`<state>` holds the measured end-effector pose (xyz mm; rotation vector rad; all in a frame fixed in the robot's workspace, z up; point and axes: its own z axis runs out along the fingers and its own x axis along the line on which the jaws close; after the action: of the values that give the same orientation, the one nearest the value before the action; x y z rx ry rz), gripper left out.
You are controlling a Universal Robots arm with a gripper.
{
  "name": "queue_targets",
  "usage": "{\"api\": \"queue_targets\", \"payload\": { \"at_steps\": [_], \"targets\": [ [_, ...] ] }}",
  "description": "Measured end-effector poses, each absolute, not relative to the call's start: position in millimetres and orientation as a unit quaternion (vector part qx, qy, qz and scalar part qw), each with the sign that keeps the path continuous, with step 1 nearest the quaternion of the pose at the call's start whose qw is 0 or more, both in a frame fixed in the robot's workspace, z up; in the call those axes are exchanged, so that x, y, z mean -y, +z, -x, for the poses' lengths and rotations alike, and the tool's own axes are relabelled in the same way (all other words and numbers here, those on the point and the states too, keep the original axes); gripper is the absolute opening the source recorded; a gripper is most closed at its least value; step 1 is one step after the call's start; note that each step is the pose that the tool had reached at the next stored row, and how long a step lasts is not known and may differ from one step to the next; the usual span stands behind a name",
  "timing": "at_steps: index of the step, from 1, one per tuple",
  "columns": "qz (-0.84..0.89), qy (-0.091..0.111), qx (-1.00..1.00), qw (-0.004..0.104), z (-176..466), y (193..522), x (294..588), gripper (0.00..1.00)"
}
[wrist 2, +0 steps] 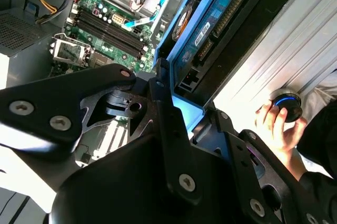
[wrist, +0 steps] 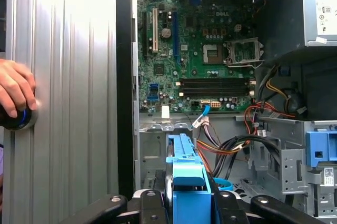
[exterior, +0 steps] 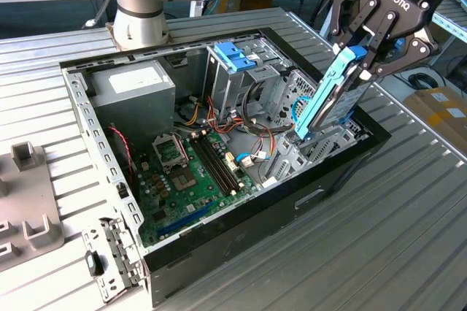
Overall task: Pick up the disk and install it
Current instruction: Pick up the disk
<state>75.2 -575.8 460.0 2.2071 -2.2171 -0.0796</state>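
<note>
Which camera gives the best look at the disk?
The exterior view: the disk hangs whole and tilted in the hand, its lower end inside the case. The second wrist view catches its underside, the first wrist view its blue end.

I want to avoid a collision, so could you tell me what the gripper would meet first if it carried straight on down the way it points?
Probably the metal drive bay at the case's edge: the gripper, shut on the disk, points down at it, though depth is unclear.
</note>
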Motion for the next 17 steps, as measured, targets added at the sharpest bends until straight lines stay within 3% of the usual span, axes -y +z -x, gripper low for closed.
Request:
{"api": "queue_targets", "payload": {
  "at_steps": [17],
  "targets": [
    [-0.705,-0.026,0.708,0.006,-75.3,449.1,568.0,0.37]
  ]
}}
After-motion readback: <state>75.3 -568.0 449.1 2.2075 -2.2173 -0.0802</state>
